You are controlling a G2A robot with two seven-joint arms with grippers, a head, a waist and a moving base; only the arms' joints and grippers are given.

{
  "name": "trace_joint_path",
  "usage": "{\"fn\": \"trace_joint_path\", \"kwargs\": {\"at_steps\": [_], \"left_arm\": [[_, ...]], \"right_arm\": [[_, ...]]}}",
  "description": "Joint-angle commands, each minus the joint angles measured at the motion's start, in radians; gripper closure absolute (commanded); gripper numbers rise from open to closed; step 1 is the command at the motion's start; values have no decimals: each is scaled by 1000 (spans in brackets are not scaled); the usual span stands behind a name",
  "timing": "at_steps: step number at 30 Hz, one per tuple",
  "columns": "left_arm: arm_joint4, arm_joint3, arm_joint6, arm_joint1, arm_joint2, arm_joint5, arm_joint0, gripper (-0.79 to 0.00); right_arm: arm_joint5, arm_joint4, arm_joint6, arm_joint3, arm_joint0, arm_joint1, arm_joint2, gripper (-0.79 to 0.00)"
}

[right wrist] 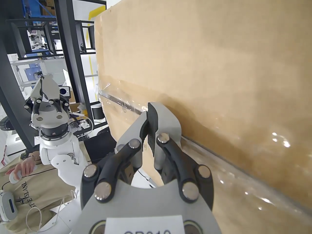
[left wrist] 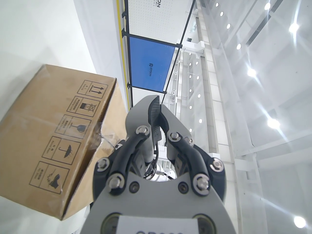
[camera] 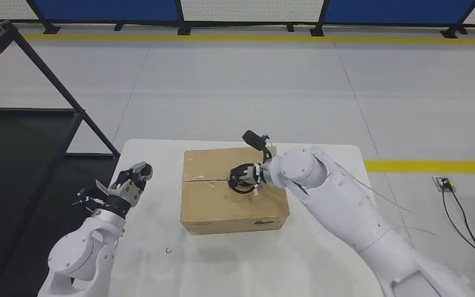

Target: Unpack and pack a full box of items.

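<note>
Grey floor (camera: 223, 82), yellow line (camera: 223, 37) running along blue and white partition panels (camera: 104, 9). Black metal frame (camera: 52, 82) beside the white table (camera: 148, 223). Ceiling spotlights (left wrist: 251, 73) lit, bright.

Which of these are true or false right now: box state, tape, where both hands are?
1. The box is closed, with clear tape along its top seam. True.
2. The right hand is over the box top, at the taped seam. True.
3. The left hand grips the side of the box. False: it is beside the box and apart from it, shut on nothing.
4. The right hand's fingers are spread wide. False: they are shut together.
5. The box stands on the floor. False: it stands on the white table.
</note>
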Motion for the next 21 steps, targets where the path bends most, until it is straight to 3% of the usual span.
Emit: {"fn": "trace_joint_path", "kwargs": {"at_steps": [1,13,21], "left_arm": [[-5,-3,0,0,-5,-4,5,0],[-37,-14,-7,4,-47,-18,38,0],[-46,-6,-20,7,-62,-23,44,0]], "right_arm": [[-7,8,-12,19,13,-16,-15,0],[4,64,-38,190,89,-131,-99,0],[-40,96,-31,270,114,-199,-129,0]]}}
